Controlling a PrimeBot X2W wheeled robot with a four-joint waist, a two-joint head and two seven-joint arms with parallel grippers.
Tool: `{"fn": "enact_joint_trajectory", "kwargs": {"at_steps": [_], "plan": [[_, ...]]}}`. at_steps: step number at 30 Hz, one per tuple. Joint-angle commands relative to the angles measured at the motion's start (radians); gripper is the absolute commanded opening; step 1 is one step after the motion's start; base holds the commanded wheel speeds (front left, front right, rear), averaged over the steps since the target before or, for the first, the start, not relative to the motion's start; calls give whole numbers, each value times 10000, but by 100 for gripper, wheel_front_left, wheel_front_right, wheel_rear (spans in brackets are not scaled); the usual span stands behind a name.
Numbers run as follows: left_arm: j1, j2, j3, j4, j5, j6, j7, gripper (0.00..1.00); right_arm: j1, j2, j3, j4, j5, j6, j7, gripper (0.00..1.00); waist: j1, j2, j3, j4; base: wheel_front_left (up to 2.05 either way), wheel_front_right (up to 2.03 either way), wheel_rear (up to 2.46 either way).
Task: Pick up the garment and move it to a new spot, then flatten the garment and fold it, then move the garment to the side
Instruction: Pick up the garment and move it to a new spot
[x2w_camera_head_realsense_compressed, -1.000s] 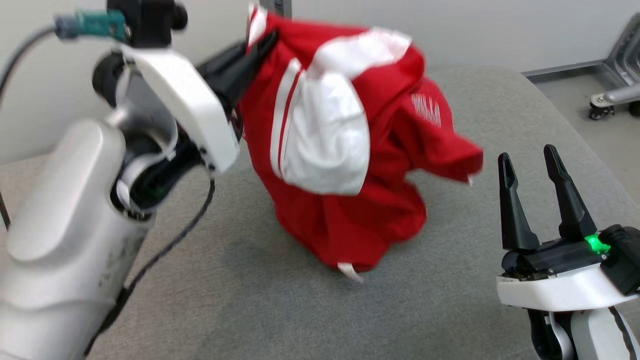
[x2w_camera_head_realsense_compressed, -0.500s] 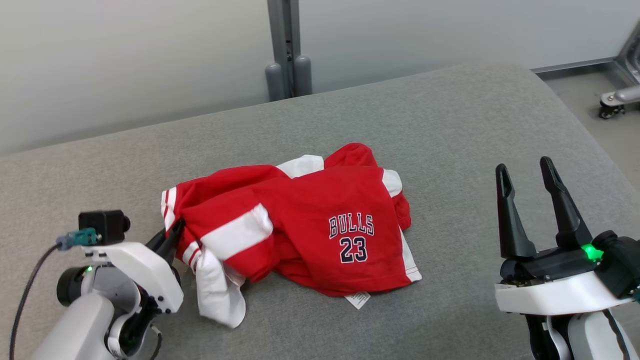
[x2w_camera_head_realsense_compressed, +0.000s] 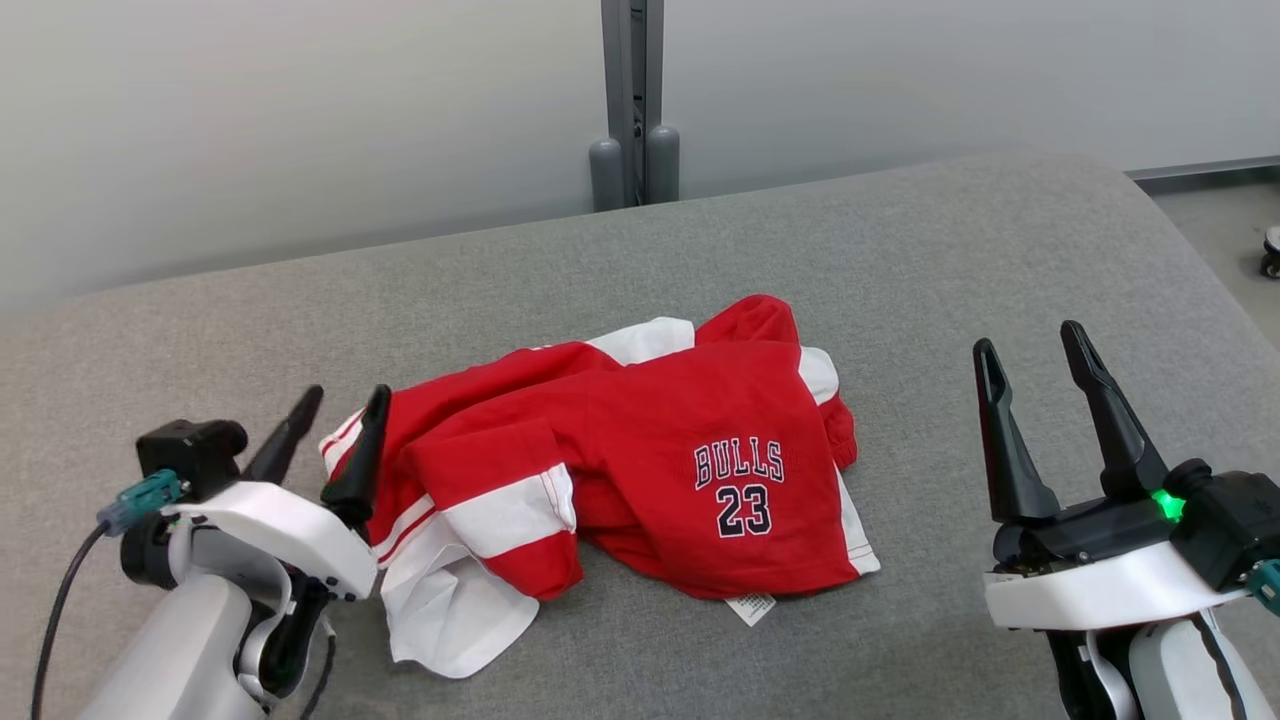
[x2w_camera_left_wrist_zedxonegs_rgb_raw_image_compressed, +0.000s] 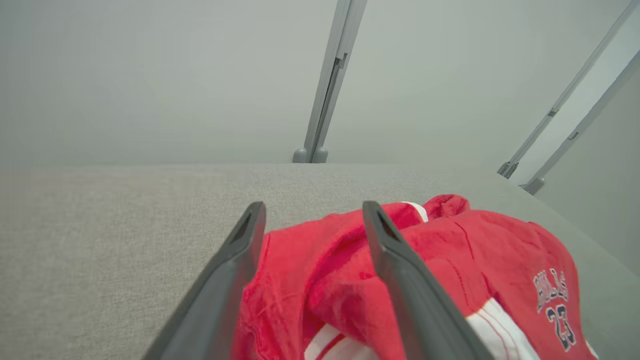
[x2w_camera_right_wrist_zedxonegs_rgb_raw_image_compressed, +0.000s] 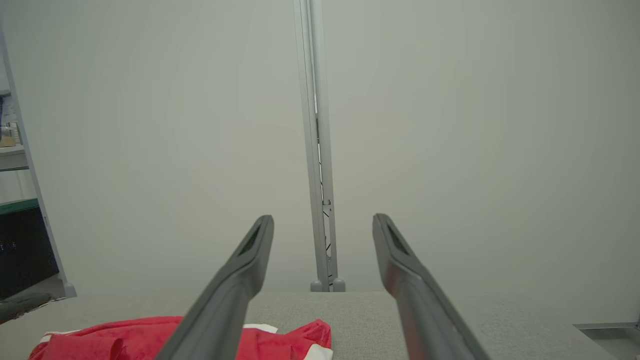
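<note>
at the garment, left claw gapes wide

Ahead of the right claw, bare worktop runs clear to the far post. The garment blocks the way between the claws, lying below and beyond the fingers of the left claw.

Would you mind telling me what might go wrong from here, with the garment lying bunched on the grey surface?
1. The left jaws stand open at the garment's striped edge, with cloth showing between them; drawing back might snag and drag it.
2. The garment lies bunched with overlapping layers, so the next pinch may catch several at once and spoil the flattening.
</note>
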Motion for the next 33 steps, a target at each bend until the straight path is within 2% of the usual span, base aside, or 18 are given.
{"fn": "enact_joint_trajectory", "kwargs": {"at_steps": [1,9,13,16,19,24,29,33], "plan": [[-70,148,96,-262,190,167,-326,100,-46,-109,15,50,-58,5,-48,100,0,-1,-101,63,0,0,0],[1231,382,952,-1998,865,1428,-1056,100,423,-11,-415,326,82,5,-48,100,0,-1,-284,157,0,0,0],[2275,-124,1931,-3301,1727,1874,-1102,100,721,58,-532,632,39,5,-48,100,0,-1,-185,188,0,0,0],[3138,-684,2714,-4096,2509,1963,-1089,100,867,92,-593,750,15,5,-48,100,0,-1,-121,196,0,0,0],[3763,-1305,3074,-4441,3119,1677,-1090,100,909,114,-717,783,28,5,-48,100,0,-1,-98,257,0,0,0],[3991,-1860,3221,-4088,3671,1082,-1092,100,798,130,-706,819,-34,5,-48,100,0,-1,-191,283,0,0,0],[3817,-2139,3342,-3717,3939,689,-1092,100,734,127,-695,796,-53,5,-48,100,0,-1,-236,273,0,0,0],[3640,-2301,2992,-3435,4094,429,-1024,100,708,76,-675,819,-58,5,-48,100,0,-1,-256,260,0,0,0]]}}
